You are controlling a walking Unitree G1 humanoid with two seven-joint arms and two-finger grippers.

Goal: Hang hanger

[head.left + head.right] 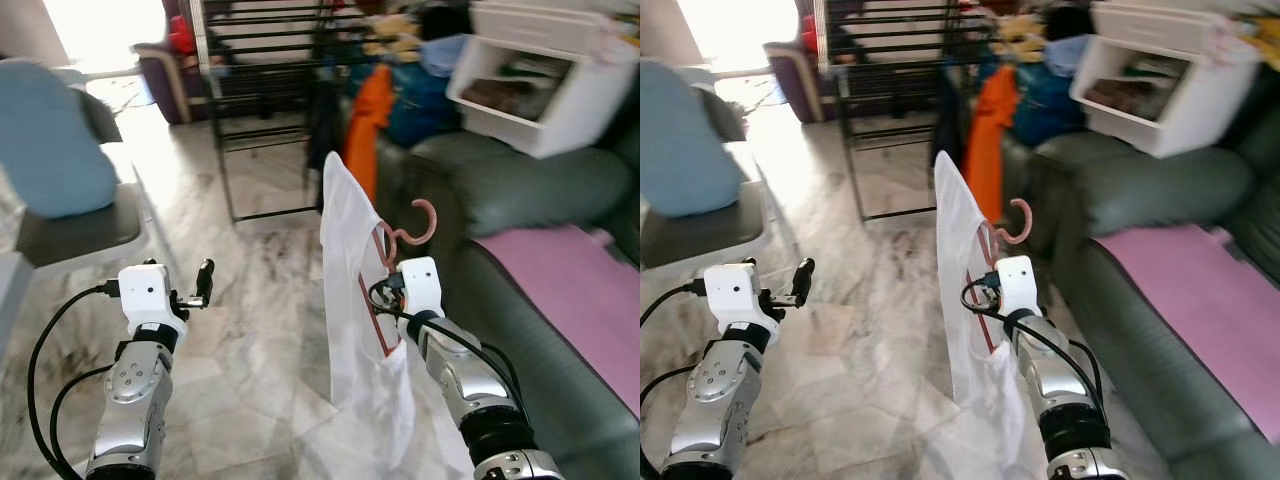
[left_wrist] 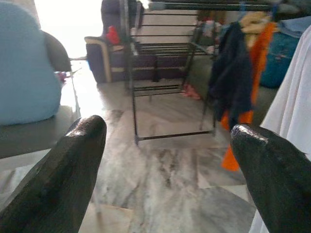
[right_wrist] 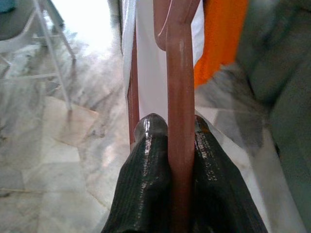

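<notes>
While clamped in the right gripper [image 3: 167, 141] at centre, hanger [image 1: 400, 235] with shirt [image 1: 355, 300] risks snagging or missing the rack [image 1: 270, 60] at 11 o'clock; left gripper [image 2: 167, 145] spread, empty.

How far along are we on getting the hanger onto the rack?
Done: the right gripper is shut on the pink hanger, with the white garment draped on it. In hand: the hanger is carried upright over the marble floor, with the black drying rack some way ahead. Left: get to the rack and hook the hanger over a bar. The left gripper is open and free.
</notes>
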